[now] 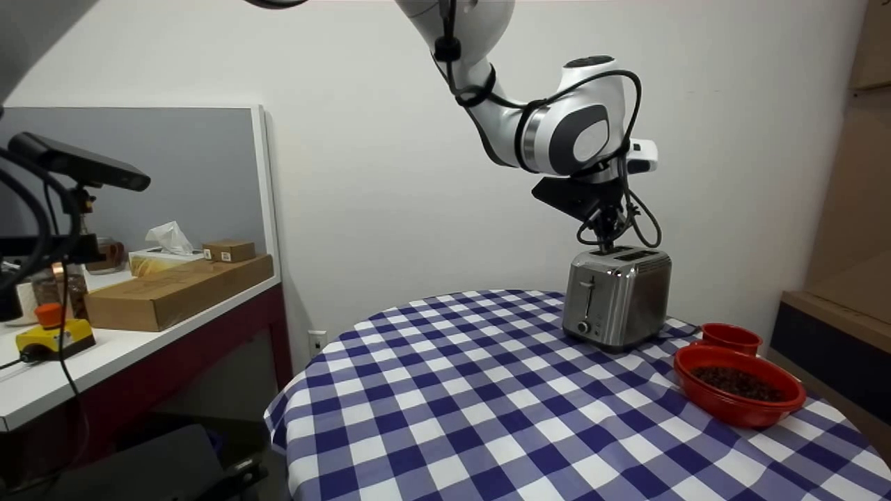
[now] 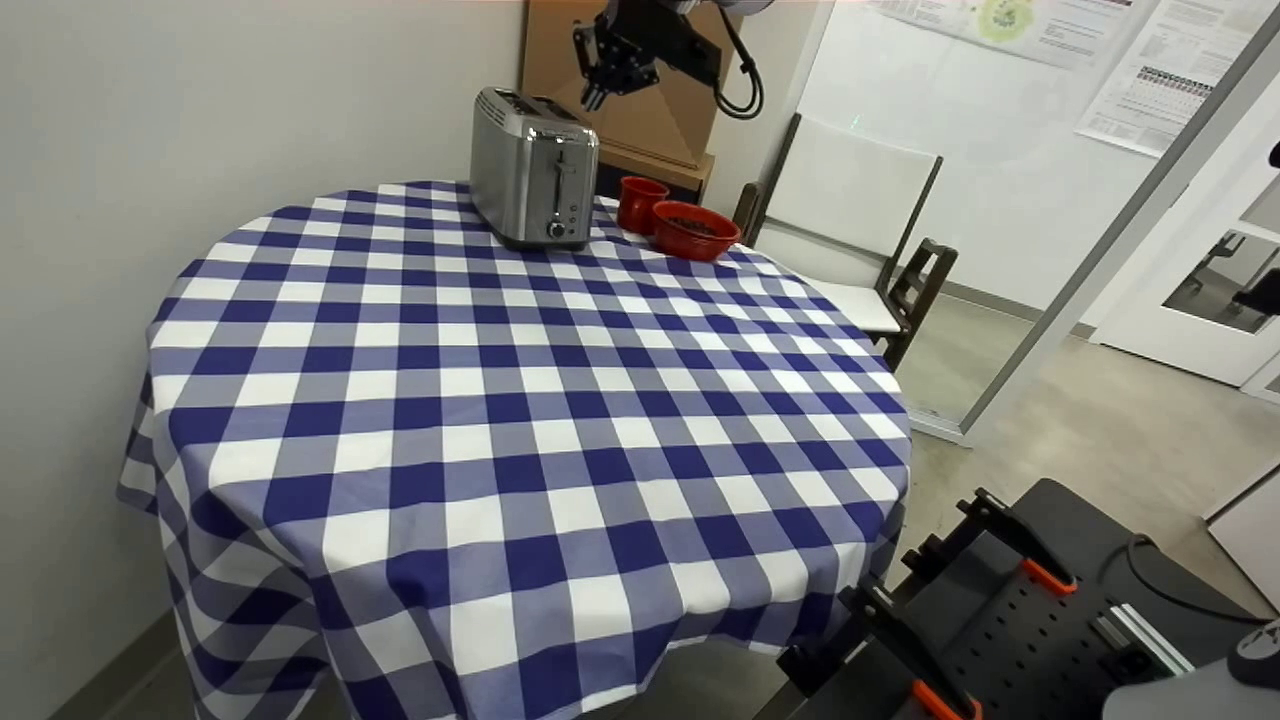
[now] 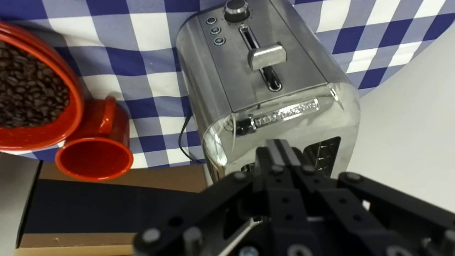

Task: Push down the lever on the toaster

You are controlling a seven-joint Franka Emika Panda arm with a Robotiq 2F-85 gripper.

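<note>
The silver toaster (image 1: 644, 306) stands on the checked tablecloth; it also shows in an exterior view (image 2: 500, 170) and in the wrist view (image 3: 227, 67). Its lever (image 3: 267, 56) sticks out from the front face on a vertical slot; both exterior views show the lever (image 1: 590, 284) (image 2: 565, 169) in the upper part of the slot. My gripper (image 3: 278, 142) is shut with nothing between its fingertips. In both exterior views the gripper (image 1: 607, 248) (image 2: 594, 98) points down near the toaster's top, apart from the lever. The wrist view shows it in front of the bread slots, which it partly hides.
A red bowl (image 1: 738, 410) of dark beans and a red mug (image 1: 731, 337) stand beside the toaster. A thin cord (image 3: 182, 137) lies beside the toaster. A wall (image 1: 390, 174) rises behind the table. Cardboard boxes (image 2: 625, 80) stand beyond the table's edge.
</note>
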